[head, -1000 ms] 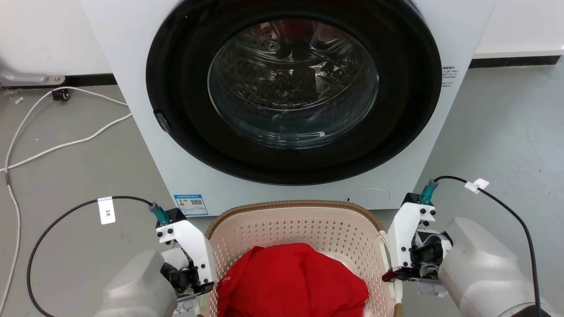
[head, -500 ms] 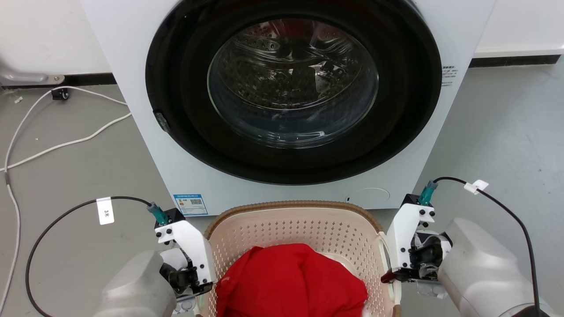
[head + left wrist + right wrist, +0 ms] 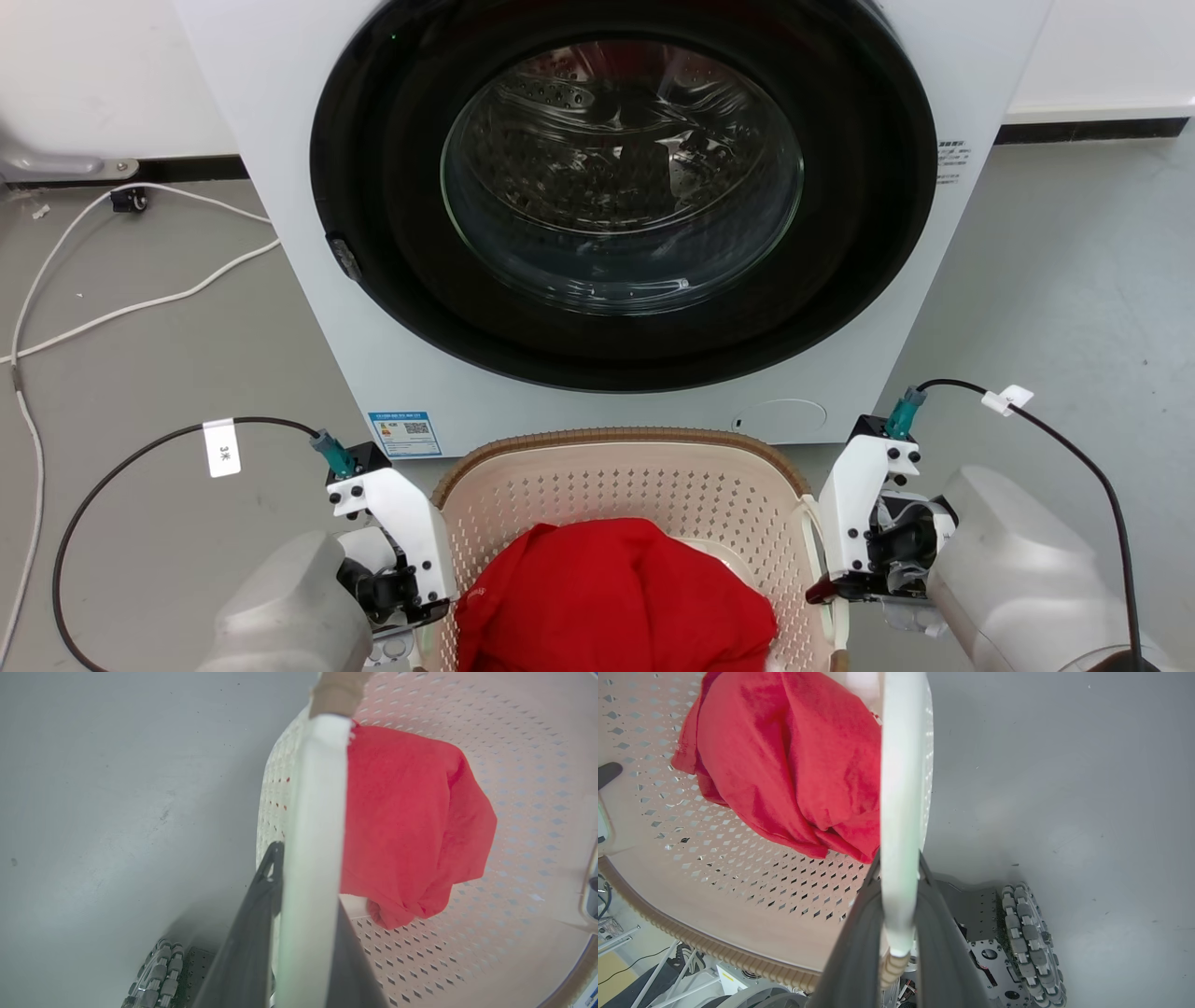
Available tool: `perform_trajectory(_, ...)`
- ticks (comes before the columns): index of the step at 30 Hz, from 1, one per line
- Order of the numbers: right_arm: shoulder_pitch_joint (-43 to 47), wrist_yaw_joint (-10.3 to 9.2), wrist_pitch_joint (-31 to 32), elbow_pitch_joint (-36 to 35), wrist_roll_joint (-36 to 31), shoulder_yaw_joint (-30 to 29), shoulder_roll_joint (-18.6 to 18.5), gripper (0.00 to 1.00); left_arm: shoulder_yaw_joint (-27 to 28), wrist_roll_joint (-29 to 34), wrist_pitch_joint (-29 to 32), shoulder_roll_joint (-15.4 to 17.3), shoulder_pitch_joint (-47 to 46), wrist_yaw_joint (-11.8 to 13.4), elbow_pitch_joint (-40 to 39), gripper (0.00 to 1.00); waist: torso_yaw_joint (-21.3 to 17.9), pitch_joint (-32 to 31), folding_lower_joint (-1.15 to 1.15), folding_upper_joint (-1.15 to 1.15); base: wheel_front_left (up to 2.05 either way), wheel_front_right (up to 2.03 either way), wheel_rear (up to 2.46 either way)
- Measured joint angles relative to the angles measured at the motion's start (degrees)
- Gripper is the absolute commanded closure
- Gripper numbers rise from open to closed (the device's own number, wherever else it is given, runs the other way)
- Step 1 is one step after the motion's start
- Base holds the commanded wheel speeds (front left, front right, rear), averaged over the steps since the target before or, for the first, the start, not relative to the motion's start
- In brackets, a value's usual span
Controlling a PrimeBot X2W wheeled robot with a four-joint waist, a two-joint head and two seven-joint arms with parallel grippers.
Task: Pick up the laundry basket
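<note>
While the laundry basket (image 3: 618,437) sits at the lower middle of the head view, directly below the washing machine (image 3: 280,187) and its round glass door (image 3: 621,177), both arms close in on it from either side. The basket's brown woven-look rim nearly meets the foot of the machine, and a red garment (image 3: 616,597) lies heaped inside against the perforated cream-pink wall.

In the left wrist view, the left pincer (image 3: 307,875) is clenched on the basket's left side handle (image 3: 317,812). One dark finger presses the outer face of the white bar and the other its inner face, next to the red cloth.

In the right wrist view, the right pincer (image 3: 899,858) grasps the right side handle (image 3: 899,788) in the same manner, its two fingers hugging the bar from both sides at the lower middle of the frame. A roller wheel (image 3: 1022,933) of the base shows at the lower right, over the grey floor (image 3: 1064,788).

At the left of the head view, a white cable (image 3: 140,303) runs loosely across the floor. Whether the basket's underside touches the floor cannot be told, since its lower part is hidden below the frame.
</note>
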Motion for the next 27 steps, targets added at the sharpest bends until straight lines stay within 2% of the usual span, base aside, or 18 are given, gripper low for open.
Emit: perform_trajectory(27, 0.2, 0.01, 0.0, 0.0, 1.0, 1.0, 0.0, 1.0, -0.7, -0.4, -0.5, 0.2, 0.1, 0.0, 0.2, 1.0, 0.0, 0.0, 0.0, 0.0, 0.0, 0.0, 0.0)
